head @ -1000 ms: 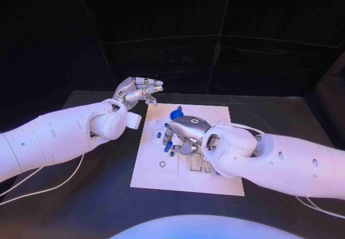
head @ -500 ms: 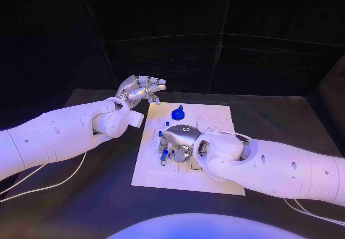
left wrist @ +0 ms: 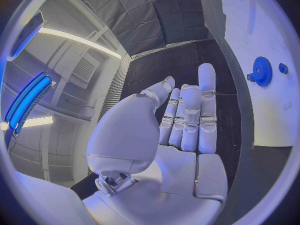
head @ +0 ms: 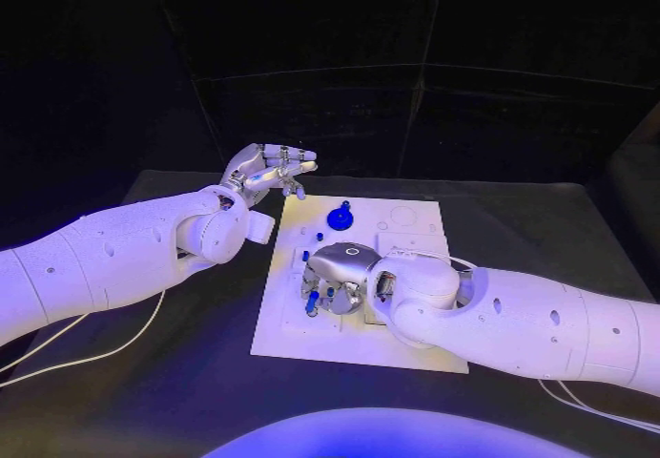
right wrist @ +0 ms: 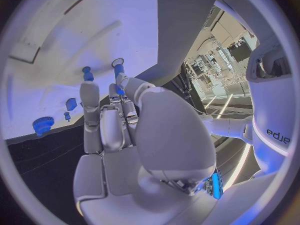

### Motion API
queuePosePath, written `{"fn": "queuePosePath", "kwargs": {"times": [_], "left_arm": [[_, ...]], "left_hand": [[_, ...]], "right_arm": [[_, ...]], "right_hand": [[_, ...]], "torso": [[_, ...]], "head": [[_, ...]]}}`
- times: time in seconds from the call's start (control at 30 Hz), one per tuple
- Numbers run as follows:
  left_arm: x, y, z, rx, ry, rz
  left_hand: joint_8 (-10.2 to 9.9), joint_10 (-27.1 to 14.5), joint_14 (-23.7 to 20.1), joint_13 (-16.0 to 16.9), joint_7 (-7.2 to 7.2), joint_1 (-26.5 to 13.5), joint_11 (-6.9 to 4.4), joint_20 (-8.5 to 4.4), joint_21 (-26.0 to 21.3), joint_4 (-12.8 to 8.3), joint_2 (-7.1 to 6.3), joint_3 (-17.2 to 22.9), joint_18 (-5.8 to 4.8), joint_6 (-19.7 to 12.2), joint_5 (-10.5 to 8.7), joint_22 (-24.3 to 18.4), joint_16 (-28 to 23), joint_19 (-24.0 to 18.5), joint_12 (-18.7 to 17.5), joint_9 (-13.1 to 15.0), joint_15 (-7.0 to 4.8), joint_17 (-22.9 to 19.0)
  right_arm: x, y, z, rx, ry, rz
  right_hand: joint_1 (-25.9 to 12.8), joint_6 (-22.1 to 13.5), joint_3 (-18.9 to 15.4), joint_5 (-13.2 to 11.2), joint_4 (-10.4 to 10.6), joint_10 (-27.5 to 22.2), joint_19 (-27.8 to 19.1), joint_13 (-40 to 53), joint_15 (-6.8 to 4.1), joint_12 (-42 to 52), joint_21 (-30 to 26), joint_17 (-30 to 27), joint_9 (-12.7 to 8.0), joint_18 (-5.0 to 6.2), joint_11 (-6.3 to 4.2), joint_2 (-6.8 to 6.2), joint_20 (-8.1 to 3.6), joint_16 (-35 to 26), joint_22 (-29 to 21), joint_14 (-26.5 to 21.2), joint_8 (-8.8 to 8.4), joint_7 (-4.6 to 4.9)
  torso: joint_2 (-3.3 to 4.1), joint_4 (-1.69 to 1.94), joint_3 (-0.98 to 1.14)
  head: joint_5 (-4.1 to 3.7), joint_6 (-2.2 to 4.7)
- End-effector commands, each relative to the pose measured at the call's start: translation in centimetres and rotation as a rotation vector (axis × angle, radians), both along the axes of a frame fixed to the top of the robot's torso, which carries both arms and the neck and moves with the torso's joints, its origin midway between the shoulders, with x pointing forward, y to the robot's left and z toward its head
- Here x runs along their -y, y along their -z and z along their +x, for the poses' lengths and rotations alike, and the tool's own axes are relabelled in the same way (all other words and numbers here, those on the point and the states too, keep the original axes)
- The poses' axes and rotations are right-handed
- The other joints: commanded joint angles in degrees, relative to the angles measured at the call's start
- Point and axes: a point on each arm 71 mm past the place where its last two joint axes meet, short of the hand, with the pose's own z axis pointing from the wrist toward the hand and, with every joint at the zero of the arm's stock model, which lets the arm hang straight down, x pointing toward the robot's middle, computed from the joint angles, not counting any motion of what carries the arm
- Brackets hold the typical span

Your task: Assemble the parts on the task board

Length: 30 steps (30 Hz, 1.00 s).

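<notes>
At the left of the head view the left arm (head: 111, 262) reached up toward the upper middle, and its left hand (head: 268, 170) hung above the dark table (head: 179, 382) just past the board's upper left corner, fingers loosely curled and gripping nothing; the left wrist view showed the same hand (left wrist: 181, 125) with straight fingers close side by side and the palm bare. The white task board (head: 296, 339) lay in the middle of the frame. Near its top edge sat a round blue gear (head: 340, 220), which also showed at the right rim of the left wrist view (left wrist: 262, 71), with a small blue peg (head: 318, 236) just below it to the left. In the centre, the right hand (head: 341, 277) pressed down over the board's left half, fingers bent around a small blue part (head: 312, 303); in the right wrist view its fingertips (right wrist: 119, 82) closed on a blue piece (right wrist: 117, 67), with another blue peg (right wrist: 87, 74) just beside them. The right arm (head: 536, 320) filled the lower right.
</notes>
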Motion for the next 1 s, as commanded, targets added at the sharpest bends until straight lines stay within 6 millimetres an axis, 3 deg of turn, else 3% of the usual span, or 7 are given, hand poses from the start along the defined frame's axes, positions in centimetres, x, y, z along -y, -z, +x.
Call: {"fn": "queuePosePath", "kwargs": {"times": [0.03,0.63,1.0], "left_arm": [[0.13,-0.19,0.03,0.007,0.008,-0.009],[0.1,-0.18,0.04,0.006,0.007,-0.008],[0.02,-0.15,0.08,0.006,0.006,-0.007]], "left_hand": [[0.2,-0.4,-0.3,-0.1,0.05,-0.1,-0.12,0.18,-0.4,0.0,0.02,-0.2,0.73,-0.3,-0.29,-0.1,-0.1,-0.3,0.4,-0.1,0.05,-0.1],[0.2,-0.4,-0.3,-0.1,0.05,-0.1,-0.12,0.18,-0.4,0.0,0.02,-0.2,0.73,-0.3,-0.29,-0.1,-0.1,-0.3,0.4,-0.1,0.05,-0.1],[0.2,-0.4,-0.3,-0.1,0.05,-0.1,-0.12,0.18,-0.4,0.0,0.02,-0.2,0.73,-0.3,-0.29,-0.1,-0.1,-0.3,0.4,-0.1,0.05,-0.1]], "right_arm": [[-0.1,0.12,-0.1,0.002,-0.019,-0.028],[-0.19,0.48,-0.04,0.021,-0.016,-0.094],[0.06,-0.04,-0.61,0.068,-0.017,-0.063]], "right_hand": [[0.0,0.0,0.3,0.3,0.1,2.1,-0.4,0.1,-0.12,0.2,0.0,-0.1,0.0,-0.72,-2.13,0.42,-0.08,0.2,0.0,2.1,-0.19,0.2],[-0.3,-0.1,0.3,0.4,0.0,2.0,-0.7,0.1,-0.09,0.1,-0.2,-0.3,0.0,-0.65,-2.1,0.48,-0.05,0.1,-0.5,2.0,-0.21,0.22],[-0.4,0.0,0.3,0.4,-0.1,2.0,-0.6,0.1,-0.09,0.1,-0.2,-0.2,0.0,-0.67,-2.12,0.56,-0.04,0.1,-0.4,2.0,-0.19,0.2]], "torso": [[0.0,0.03,0.01],[0.03,0.09,-0.02],[-0.03,-0.08,0.04]], "head": [[-0.01,-0.06],[0.12,-0.32],[0.21,-0.21]]}}
